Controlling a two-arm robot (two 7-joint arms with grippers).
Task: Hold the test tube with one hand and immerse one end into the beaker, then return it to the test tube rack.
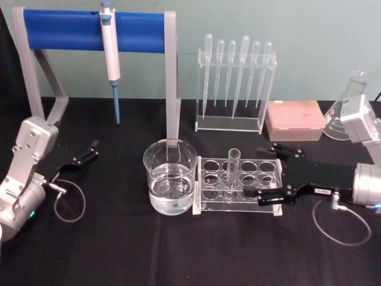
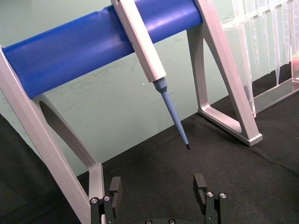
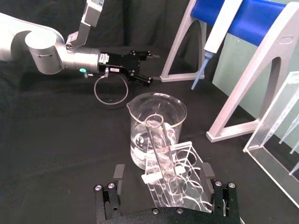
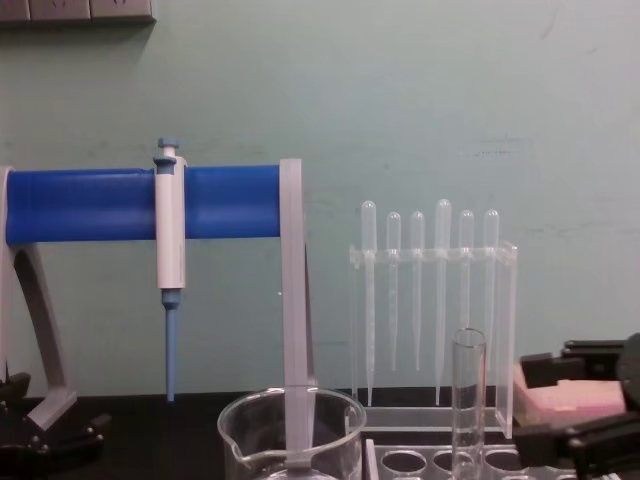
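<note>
A black cloth-covered table [image 1: 178, 256] stands against a pale green wall. One test tube [image 1: 232, 168] stands upright in one clear rack [image 1: 220, 207], right beside one beaker [image 1: 170, 176] of water. The right gripper [image 1: 253, 171] is wide open and grips nothing, its fingers straddling the rack near the tube. The left gripper [image 1: 86, 153], also open and empty, rests far left. Six pipettes [image 1: 235, 65] stand behind. Risk: closing off-centre could tip the tube or shove the rack against the beaker.
</note>
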